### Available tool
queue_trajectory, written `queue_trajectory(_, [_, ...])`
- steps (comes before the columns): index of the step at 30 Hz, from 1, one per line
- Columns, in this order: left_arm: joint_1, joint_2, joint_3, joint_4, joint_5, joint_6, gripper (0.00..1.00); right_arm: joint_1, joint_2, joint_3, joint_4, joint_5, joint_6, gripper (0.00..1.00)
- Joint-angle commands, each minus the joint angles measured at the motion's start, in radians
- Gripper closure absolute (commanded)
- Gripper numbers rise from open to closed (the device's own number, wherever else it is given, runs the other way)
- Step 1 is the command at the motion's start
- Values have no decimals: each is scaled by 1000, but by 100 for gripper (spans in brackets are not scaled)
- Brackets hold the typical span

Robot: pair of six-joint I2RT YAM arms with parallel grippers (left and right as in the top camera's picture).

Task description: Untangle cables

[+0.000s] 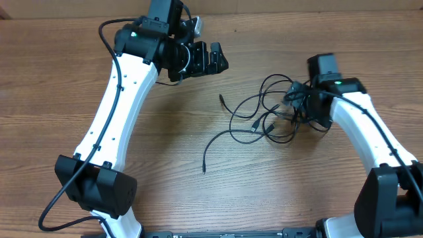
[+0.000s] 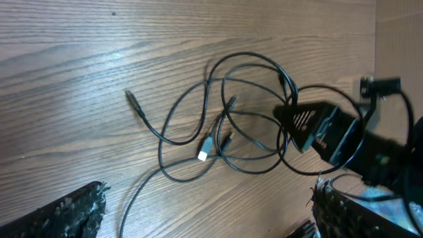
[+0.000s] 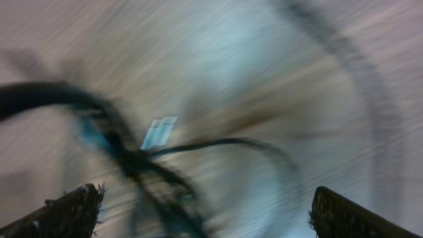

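Cables (image 1: 269,123) lie in a loose tangle on the wooden table (image 1: 165,132), right of centre in the overhead view, with free ends trailing left. The right gripper (image 1: 299,110) hangs over the tangle, jaws spread wide. The left gripper (image 1: 211,60), upper centre, is likewise released and holds nothing.

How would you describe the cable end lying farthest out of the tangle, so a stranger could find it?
On the wooden table, find the knot of thin black cables by the right gripper. One strand sweeps out of it toward the left arm's base and stops at a plug. Unlike the other loose end, it lies closest to the arm bases.
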Motion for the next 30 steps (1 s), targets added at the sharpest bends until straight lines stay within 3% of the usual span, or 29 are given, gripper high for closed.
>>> queue_trajectory(1, [-15,1,9,3,-20,-11,0,-29,-5,6,42,-480,9,0])
queue_trajectory(5, [-20,1,9,4,-19,-22,0,-31,-5,5,17,-473,-12,0])
queue_trajectory(10, [-63,11,5,3,-16,-63,2,-41,-5,5,22,-266,-17,0])
queue_trajectory(13, [-111,18,-6,4,-17,-56,3,-80,-5,6,38,-259,76,0])
queue_trajectory(18, [-208,40,-14,38,-16,47,4,-182,-5,6,77,-447,167,0])
queue_trajectory(24, [-307,77,-29,126,-16,192,10,-235,-5,6,72,-439,188,0])
queue_trajectory(30, [-369,89,-165,312,-15,316,16,-289,-5,6,29,-443,184,0])
